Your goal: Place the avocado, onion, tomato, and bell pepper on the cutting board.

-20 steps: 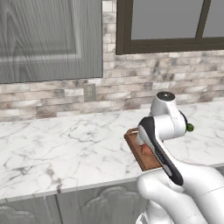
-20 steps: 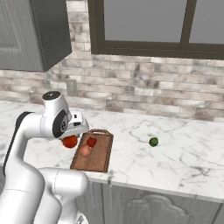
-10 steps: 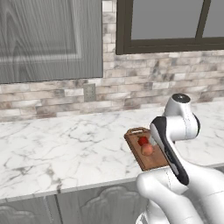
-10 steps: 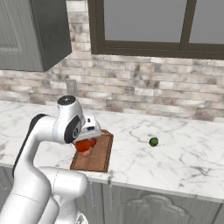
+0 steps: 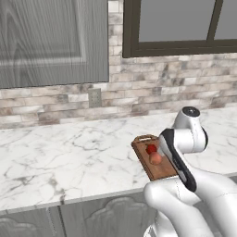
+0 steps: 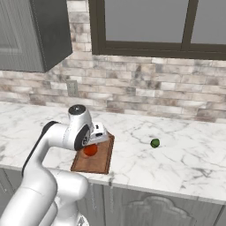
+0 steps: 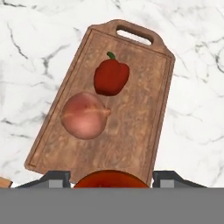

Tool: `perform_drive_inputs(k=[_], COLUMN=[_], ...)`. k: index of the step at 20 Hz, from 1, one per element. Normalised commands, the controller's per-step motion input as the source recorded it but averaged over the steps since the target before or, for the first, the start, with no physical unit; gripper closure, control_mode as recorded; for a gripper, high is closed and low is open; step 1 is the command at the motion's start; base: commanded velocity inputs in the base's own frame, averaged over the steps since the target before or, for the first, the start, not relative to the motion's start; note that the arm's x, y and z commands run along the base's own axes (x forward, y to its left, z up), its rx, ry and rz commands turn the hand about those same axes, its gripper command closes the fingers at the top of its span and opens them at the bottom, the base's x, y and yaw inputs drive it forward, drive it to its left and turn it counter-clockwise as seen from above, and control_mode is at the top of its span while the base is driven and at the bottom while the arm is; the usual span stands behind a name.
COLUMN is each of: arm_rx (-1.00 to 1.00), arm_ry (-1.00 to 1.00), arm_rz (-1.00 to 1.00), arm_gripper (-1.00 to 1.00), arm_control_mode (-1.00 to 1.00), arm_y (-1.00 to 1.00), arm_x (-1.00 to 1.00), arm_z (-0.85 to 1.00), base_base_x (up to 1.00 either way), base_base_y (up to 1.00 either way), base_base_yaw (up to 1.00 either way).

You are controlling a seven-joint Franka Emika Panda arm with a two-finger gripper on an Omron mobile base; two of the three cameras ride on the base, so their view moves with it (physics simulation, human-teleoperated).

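The gripper (image 7: 111, 177) has swung in from the left over the last second and now hangs over the near end of the rectangular brown wooden cutting board (image 7: 140, 109). Its jaws look clamped on the round orange-red tomato (image 7: 110, 179), which sits between the two dark tips. The tomato has thus reached the board but seems not yet released.

Just beyond it, the hand view sets the pale peach-pink onion (image 7: 84, 115) and, nearer the handle loop, the deep red lumpy bell pepper (image 7: 111, 77) on the wood, close together yet apart.

The right base view adds the small dark green avocado (image 6: 155, 143), lying on the white marble counter (image 6: 176, 163) well to the right of the board. By my reckoning it is the last item to fetch.
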Motion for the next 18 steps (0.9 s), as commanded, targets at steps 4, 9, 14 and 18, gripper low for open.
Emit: perform_drive_inputs(k=[4, 9, 14, 18], arm_rx=[0.00, 0.01, 0.04, 0.06], arm_ry=[0.00, 0.00, 0.06, 0.13], arm_rz=[0.00, 0.00, 0.00, 0.01], arm_gripper=[1.00, 1.00, 1.00, 1.00], arm_control_mode=[-1.00, -1.00, -1.00, -1.00], arm_y=[-0.12, -0.17, -0.11, 0.00], arm_x=[0.44, 0.39, 0.30, 0.19], arm_z=[-0.19, -0.17, -0.12, -0.17], base_base_x=[0.00, 0.00, 0.00, 0.00], base_base_y=[0.00, 0.00, 0.00, 0.00], base_base_yaw=[0.00, 0.00, 0.00, 0.00])
